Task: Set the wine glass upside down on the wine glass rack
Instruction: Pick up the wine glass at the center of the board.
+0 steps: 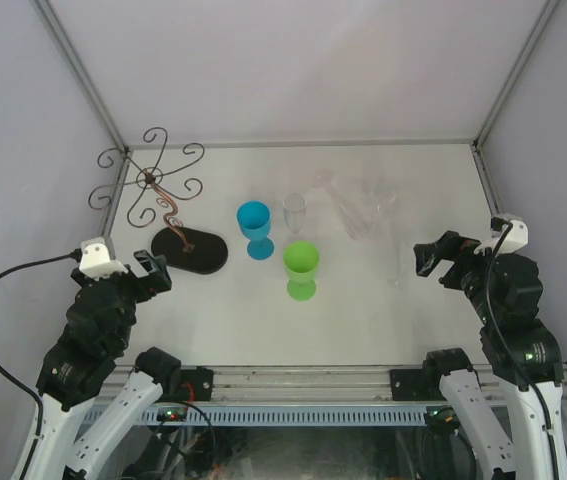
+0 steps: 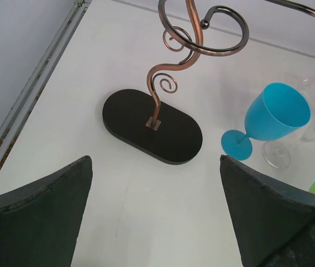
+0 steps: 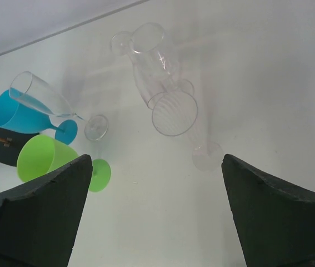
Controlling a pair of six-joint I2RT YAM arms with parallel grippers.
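Both pincers were wide and empty. Left gripper (image 1: 154, 272) sat just short of the rack (image 1: 191, 250), which stood upright at far left. Right gripper (image 1: 431, 258) was near the clear glasses (image 1: 361, 212). These overlapped and were hard to separate on the white table (image 1: 413, 330). The left wrist view cut off the rack's scrolls.

A blue goblet (image 1: 254, 226) stands upright near the middle of the white table (image 1: 363, 320). A green goblet (image 1: 301, 262) stands upright just beside it, nearer the front and to its right. A clear flute (image 1: 294, 210) stands upright behind the green goblet, close to the blue one's right side
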